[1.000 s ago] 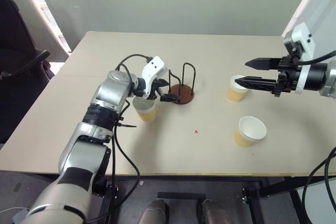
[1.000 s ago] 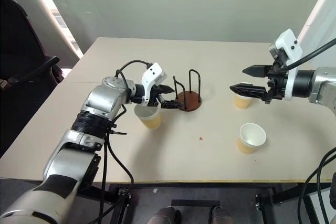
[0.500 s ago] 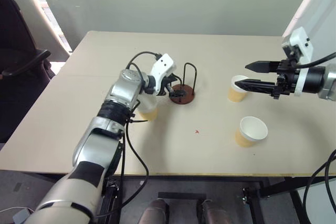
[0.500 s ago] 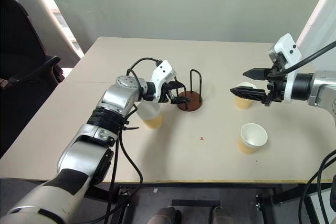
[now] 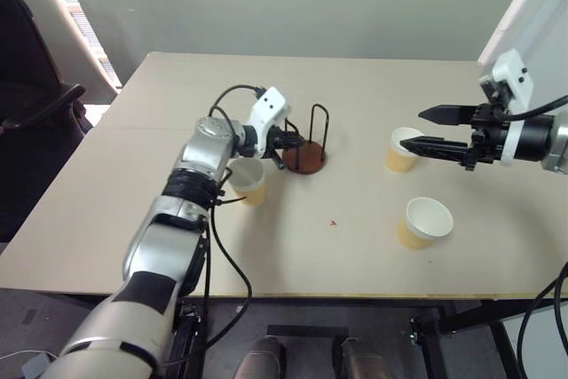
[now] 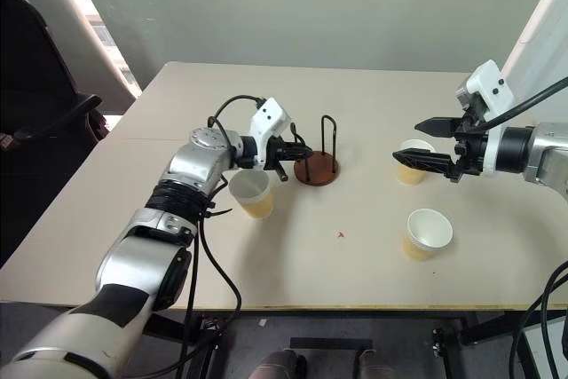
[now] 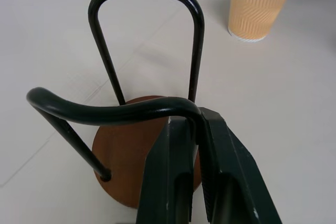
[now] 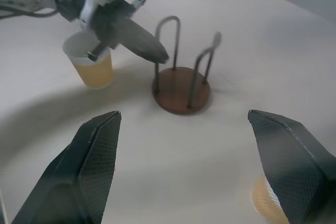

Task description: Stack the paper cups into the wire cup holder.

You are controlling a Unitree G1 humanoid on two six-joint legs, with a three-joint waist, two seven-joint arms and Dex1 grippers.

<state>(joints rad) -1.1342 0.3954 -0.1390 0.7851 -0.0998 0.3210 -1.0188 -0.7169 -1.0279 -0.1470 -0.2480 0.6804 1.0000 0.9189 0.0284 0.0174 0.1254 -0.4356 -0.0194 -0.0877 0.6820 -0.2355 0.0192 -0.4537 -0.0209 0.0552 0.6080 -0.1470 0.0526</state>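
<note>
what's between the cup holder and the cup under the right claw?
Nothing: bare table between the cup holder and that cup, seen from the head views.

Office or lab; black office chair (image 5: 31, 86); plain table (image 5: 373, 255).

We note the left arm (image 5: 191, 184) in brushed silver segments with black bands at the joints and a loose black cable looping alongside. Its wrist carries a white housing (image 5: 266, 111) with small dark dots. The right arm (image 5: 537, 138) shows a black forearm sleeve, a white wrist block and dark cables. Each gripper has two tapered black fingers (image 8: 94, 161), cross-hatched on the inner faces.
</note>
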